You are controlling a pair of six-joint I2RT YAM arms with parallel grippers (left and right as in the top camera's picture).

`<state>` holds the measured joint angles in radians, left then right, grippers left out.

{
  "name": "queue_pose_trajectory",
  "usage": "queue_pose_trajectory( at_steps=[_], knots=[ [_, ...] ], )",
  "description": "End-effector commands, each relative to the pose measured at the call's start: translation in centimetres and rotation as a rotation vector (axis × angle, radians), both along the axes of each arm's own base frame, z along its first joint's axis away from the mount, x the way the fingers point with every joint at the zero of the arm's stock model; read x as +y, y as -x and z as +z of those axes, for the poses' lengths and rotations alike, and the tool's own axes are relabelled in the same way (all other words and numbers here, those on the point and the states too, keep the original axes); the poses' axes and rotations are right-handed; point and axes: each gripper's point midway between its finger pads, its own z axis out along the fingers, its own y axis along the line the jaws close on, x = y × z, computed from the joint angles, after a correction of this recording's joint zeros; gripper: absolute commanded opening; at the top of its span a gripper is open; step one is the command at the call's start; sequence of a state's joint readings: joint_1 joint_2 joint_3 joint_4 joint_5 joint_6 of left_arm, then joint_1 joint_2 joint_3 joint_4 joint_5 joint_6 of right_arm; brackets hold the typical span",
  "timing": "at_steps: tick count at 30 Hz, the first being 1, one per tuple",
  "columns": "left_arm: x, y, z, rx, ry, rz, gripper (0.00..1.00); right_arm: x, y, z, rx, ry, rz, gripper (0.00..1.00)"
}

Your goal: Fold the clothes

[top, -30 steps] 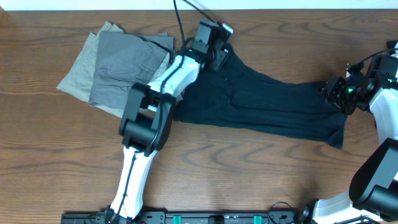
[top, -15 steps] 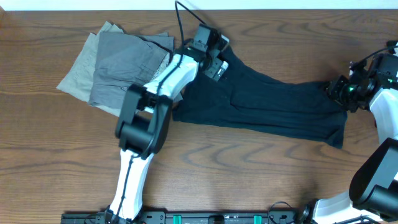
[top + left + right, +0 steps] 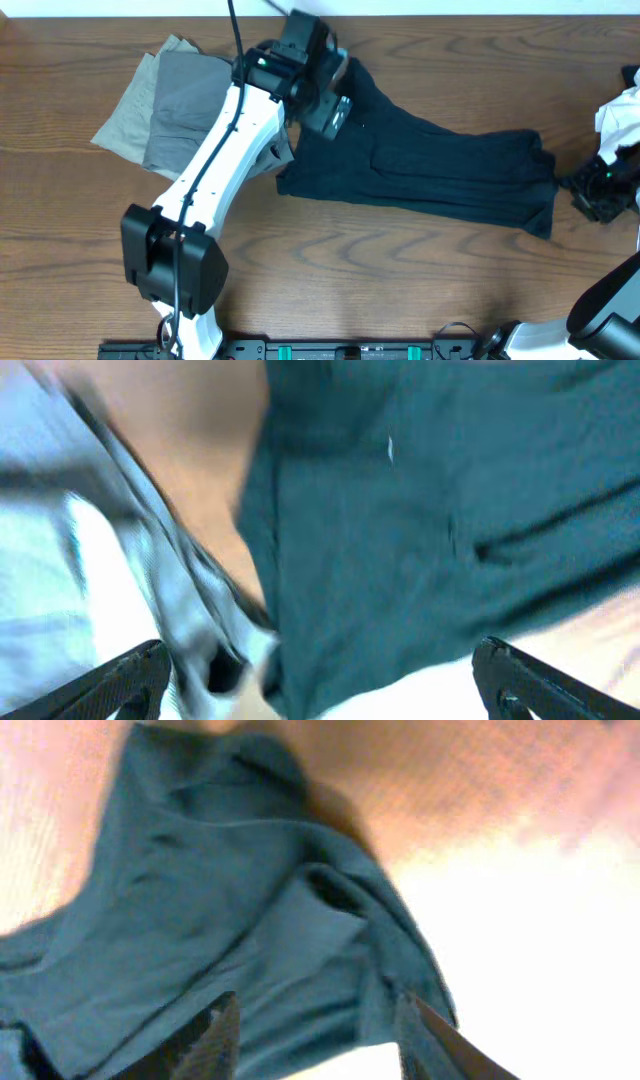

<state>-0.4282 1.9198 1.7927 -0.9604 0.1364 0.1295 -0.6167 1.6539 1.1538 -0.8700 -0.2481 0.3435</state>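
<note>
Long black trousers (image 3: 440, 165) lie spread across the table, waist end at the back left, leg ends at the right. A grey garment (image 3: 200, 100) lies on a khaki one (image 3: 120, 120) at the back left. My left gripper (image 3: 330, 108) hovers over the trousers' waist end. In the left wrist view it (image 3: 325, 680) is wide open, with dark cloth (image 3: 400, 530) and grey cloth (image 3: 190, 620) below, blurred. My right gripper (image 3: 600, 190) sits just off the trousers' right end, apart from the cloth. In the right wrist view it (image 3: 325, 1040) is half open, and the trousers' end (image 3: 230, 900) lies beyond it.
A black cable (image 3: 235, 25) runs from the back edge to the left arm. The left arm's white links (image 3: 215, 165) cross the grey garment's right side. Bare wooden table (image 3: 400, 270) lies in front of the trousers. A rail (image 3: 350, 351) runs along the front edge.
My left gripper has opened wide and pulled back off the trousers' waist, its arm swinging left. My right gripper has moved off the leg end, right and forward.
</note>
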Motion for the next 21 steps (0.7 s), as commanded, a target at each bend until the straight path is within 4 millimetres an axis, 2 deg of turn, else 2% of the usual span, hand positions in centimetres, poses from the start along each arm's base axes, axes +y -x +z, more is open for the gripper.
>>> queue_pose_trajectory(
  at_steps=[1, 3, 5, 7, 12, 14, 16, 18, 19, 20, 21],
  knots=[
    [0.3, 2.6, -4.8, 0.166, 0.000, 0.040, 0.98, 1.0, 0.8, -1.6, 0.007, -0.032, -0.017, 0.38],
    [0.9, 3.9, -7.1, 0.216, -0.021, 0.041, 0.98, 2.9, 0.0, -2.4, -0.057, -0.105, 0.022, 0.37],
    [1.4, 5.0, -9.1, 0.255, -0.040, 0.043, 0.98, 3.7, 0.2, -3.4, -0.062, -0.120, 0.034, 0.40],
    [1.8, 5.8, -10.7, 0.276, -0.050, 0.044, 0.98, 3.5, 0.9, -4.4, -0.039, -0.094, 0.021, 0.45],
    [2.5, 7.4, -14.4, 0.297, -0.062, 0.041, 0.98, 3.9, 1.4, -6.0, -0.048, -0.091, 0.021, 0.44],
    [2.7, 7.7, -15.5, 0.295, -0.061, 0.044, 0.98, 4.1, 1.5, -6.5, -0.051, -0.085, 0.024, 0.43],
    [2.8, 7.8, -16.2, 0.289, -0.058, 0.043, 1.00, 4.2, 1.7, -7.0, -0.055, -0.085, 0.016, 0.35],
    [2.9, 8.0, -16.7, 0.287, -0.057, 0.043, 0.81, 4.5, 2.1, -7.4, -0.043, -0.097, -0.002, 0.27],
    [2.9, 8.1, -16.7, 0.290, -0.059, 0.044, 0.64, 4.5, 2.2, -7.5, -0.039, -0.099, -0.002, 0.19],
    [3.0, 8.1, -16.7, 0.294, -0.060, 0.044, 0.56, 4.4, 2.3, -7.5, -0.037, -0.095, 0.000, 0.16],
    [3.0, 8.2, -16.7, 0.298, -0.062, 0.044, 0.43, 4.2, 2.3, -7.3, -0.041, -0.091, -0.002, 0.11]
  ],
)
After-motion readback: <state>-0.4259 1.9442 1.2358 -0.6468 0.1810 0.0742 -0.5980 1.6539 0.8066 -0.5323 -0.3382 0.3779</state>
